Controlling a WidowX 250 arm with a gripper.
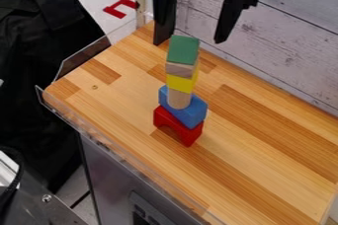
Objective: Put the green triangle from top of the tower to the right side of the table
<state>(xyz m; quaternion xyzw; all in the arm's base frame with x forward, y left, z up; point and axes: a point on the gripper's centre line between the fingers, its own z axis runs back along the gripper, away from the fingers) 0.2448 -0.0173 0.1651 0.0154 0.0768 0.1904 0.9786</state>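
The wooden table (pixel 264 165) is spread around the tower (pixel 180 85), which is set directly on the wood and not in any container; the side named as the goal is found to the right of the tower in the camera view. The black gripper (pixel 190 41) is held by the tower's top, fingers wide apart, with nothing gripped. The tower is footed by a red arch block (pixel 162 116), on which a blue block (pixel 192 114) is borne. The tower is capped by the green triangular block (pixel 184 49), seen between the fingers and nearer the left-hand one in the view; whether it is lined up with them in depth cannot be told, nor can its long axis be fixed. Beneath it, a yellow block (pixel 180 83), a natural-wood block (pixel 180 69) and a wooden cylinder (pixel 178 99) are stacked, so a straight lift seems called for.
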